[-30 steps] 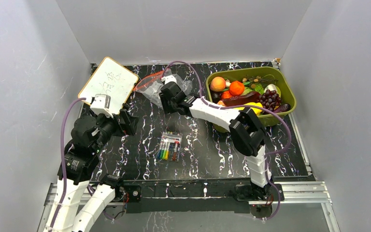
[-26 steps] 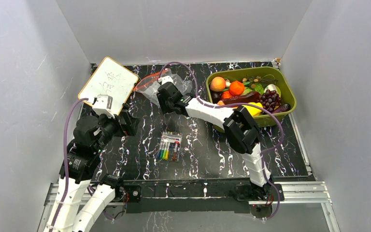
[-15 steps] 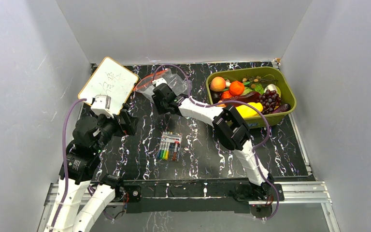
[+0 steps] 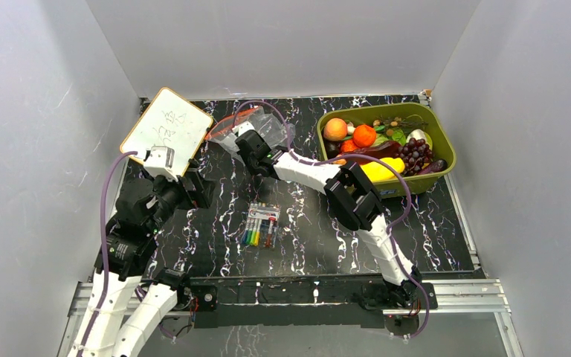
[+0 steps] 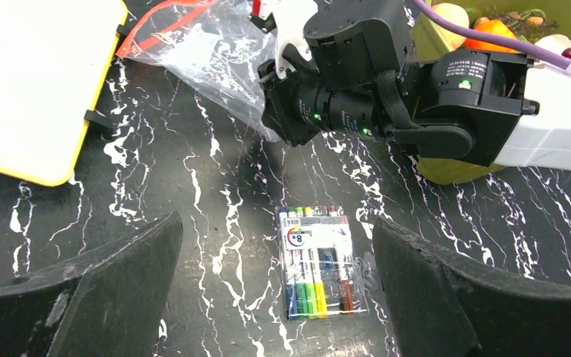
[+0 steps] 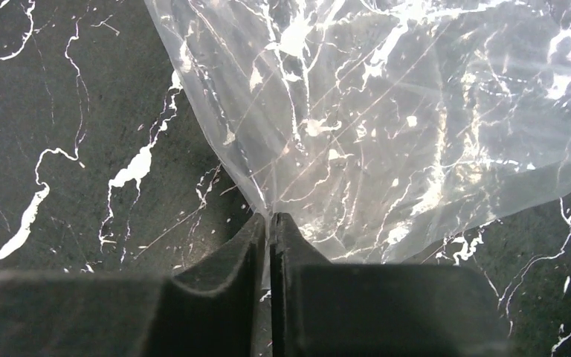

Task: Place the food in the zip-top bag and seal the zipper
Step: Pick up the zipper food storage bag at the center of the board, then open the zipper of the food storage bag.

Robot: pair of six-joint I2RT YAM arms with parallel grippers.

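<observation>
The clear zip-top bag (image 4: 256, 128) lies at the table's far middle, its red-orange zipper (image 4: 232, 120) toward the whiteboard. It also shows in the left wrist view (image 5: 212, 56) and fills the right wrist view (image 6: 386, 111). My right gripper (image 6: 270, 217) is shut on the bag's lower corner edge; in the top view it sits at the bag's near left side (image 4: 244, 143). The food (image 4: 375, 145) lies piled in the olive-green bin (image 4: 440, 141) at the far right. My left gripper (image 5: 275, 290) is open and empty, hovering to the left of the marker pack.
A pack of coloured markers (image 4: 261, 225) lies mid-table, also in the left wrist view (image 5: 318, 260). A yellow-framed whiteboard (image 4: 166, 126) lies at the far left. Grey walls enclose the table on three sides.
My right gripper has moved left along the bag's near edge and down toward the table, the bag staying about where it was. The left arm has barely moved.
</observation>
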